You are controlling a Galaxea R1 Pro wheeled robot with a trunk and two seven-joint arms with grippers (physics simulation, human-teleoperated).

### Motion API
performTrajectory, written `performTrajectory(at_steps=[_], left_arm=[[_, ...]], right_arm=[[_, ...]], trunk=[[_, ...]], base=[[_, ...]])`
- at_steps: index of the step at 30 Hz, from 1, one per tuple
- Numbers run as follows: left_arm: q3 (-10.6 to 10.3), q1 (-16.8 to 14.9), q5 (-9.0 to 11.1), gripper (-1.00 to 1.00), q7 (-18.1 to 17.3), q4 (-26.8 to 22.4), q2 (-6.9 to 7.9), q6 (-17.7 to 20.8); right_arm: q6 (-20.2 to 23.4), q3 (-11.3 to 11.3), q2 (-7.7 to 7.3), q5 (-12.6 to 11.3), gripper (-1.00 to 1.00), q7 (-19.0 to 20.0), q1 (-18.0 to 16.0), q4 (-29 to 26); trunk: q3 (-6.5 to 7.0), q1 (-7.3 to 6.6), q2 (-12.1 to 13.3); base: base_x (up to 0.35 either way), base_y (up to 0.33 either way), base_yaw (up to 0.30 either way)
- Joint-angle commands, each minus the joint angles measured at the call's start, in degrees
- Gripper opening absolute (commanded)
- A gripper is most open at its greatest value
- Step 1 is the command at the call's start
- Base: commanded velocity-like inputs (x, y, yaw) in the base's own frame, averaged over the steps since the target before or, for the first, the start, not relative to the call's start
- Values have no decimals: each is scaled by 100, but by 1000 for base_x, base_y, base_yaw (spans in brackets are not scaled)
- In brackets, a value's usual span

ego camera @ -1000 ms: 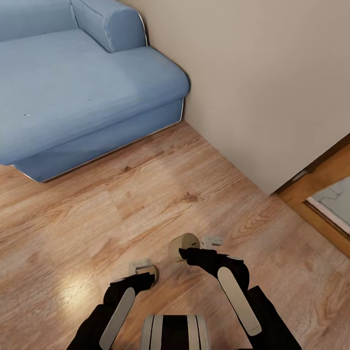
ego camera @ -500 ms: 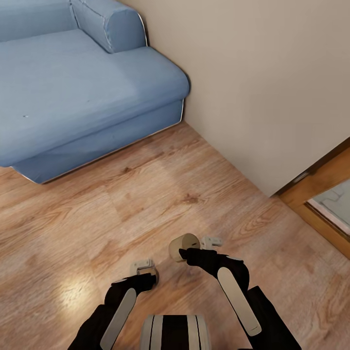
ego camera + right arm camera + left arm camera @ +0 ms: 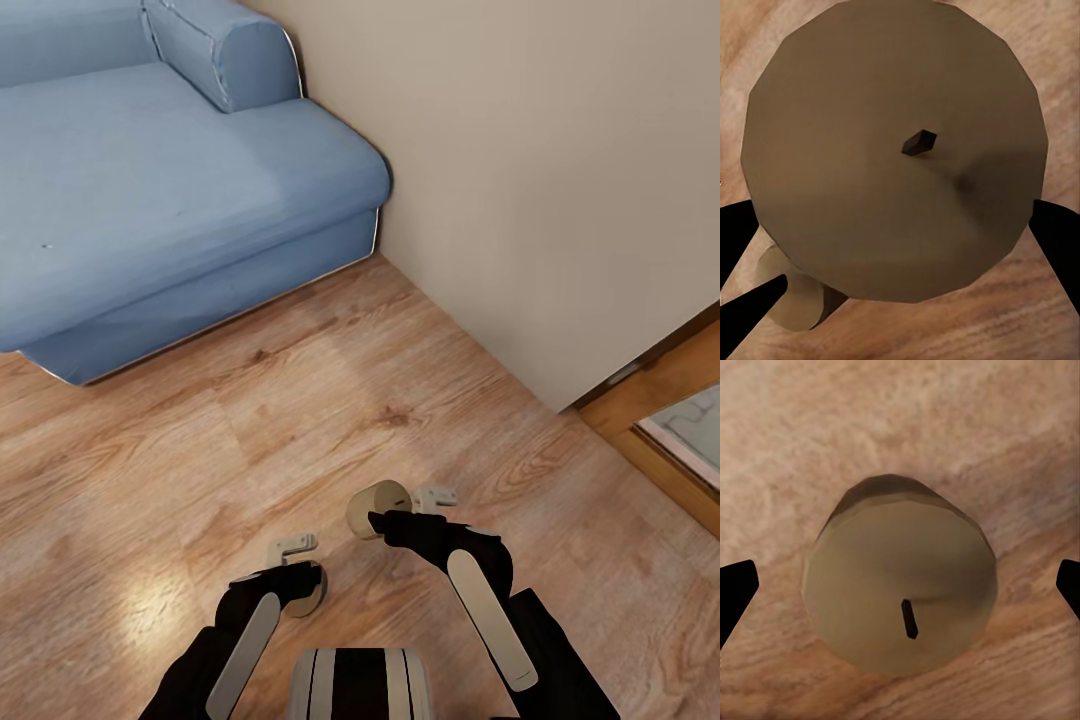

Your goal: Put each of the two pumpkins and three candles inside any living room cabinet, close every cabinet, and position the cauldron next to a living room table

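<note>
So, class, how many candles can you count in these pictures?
2. One candle sits at the right tool, above the wooden floor; the other candle is at the left tool. A third may be out of sight.

Two tan wicked candles, one [image 3: 900, 585] left, one [image 3: 896, 150] right.

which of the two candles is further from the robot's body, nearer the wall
The candle at the right gripper, forward of the candle at the left gripper.
</note>
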Motion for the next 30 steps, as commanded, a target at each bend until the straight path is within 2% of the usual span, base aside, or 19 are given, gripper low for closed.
performTrajectory(at_steps=[1,7,19,24,30], left_arm=[[-7,-3,59,100,57,-7,3,8],[-5,-3,54,100,57,-7,5,8],[-7,-3,56,100,54,-7,-3,8],[-9,-3,56,100,49,-7,-3,8],[-202,-3,57,100,56,-7,-2,-105]], right_arm=[[9,4,-1,-60,-100,-60,-5,-6],[9,4,-4,-60,-100,-58,-3,-6],[18,4,-4,-60,-100,-56,-3,-6],[18,4,-4,-60,-100,-56,-3,-6],[23,4,-4,-60,-100,-57,-3,-6]], trunk=[[-4,-1,-2],[-4,-1,-2],[-269,30,-18],[-292,33,-19],[-424,48,-27]], base=[[2,0,0],[0,0,0],[0,0,0],[0,0,0],[0,0,0]])
